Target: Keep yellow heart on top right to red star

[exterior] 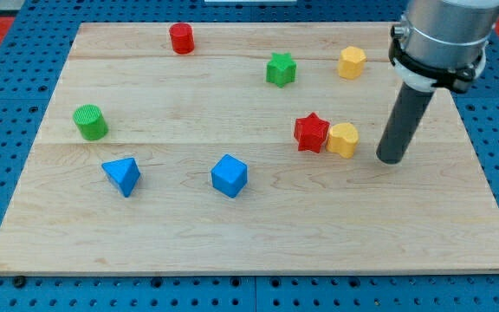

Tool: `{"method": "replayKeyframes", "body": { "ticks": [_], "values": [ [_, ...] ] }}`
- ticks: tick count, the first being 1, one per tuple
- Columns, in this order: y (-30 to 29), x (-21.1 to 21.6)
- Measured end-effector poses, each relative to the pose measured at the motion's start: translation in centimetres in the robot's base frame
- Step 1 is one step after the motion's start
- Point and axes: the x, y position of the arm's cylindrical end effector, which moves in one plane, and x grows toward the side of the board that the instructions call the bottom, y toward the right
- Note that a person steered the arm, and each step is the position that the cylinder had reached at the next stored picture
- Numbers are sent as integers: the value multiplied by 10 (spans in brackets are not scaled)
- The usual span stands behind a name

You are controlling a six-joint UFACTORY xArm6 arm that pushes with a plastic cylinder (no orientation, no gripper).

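Note:
The red star (pixel 311 133) lies right of the board's middle. The yellow heart (pixel 344 139) sits against the star's right side, touching it and slightly lower. My tip (pixel 391 159) rests on the board a short way to the heart's right and a little below it, with a small gap between them. The dark rod rises from the tip toward the view's top right.
A yellow hexagon (pixel 352 62) and a green star (pixel 280 69) lie near the top. A red cylinder (pixel 181 38) is at the top left, a green cylinder (pixel 90 122) at the left. A blue pyramid (pixel 123 176) and a blue cube (pixel 229 175) lie lower. The wooden board (pixel 258 243) sits on blue pegboard.

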Motion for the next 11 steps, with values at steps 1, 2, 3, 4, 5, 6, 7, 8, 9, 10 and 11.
{"method": "replayKeyframes", "body": {
  "ticks": [1, 2, 3, 4, 5, 6, 7, 8, 9, 10, 11],
  "values": [
    [-5, 1],
    [-22, 0],
    [-79, 2],
    [-54, -21],
    [-41, -33],
    [-37, -33],
    [-6, -33],
    [-3, -38],
    [-22, -41],
    [-39, -45],
    [-39, -55]
  ]
}}
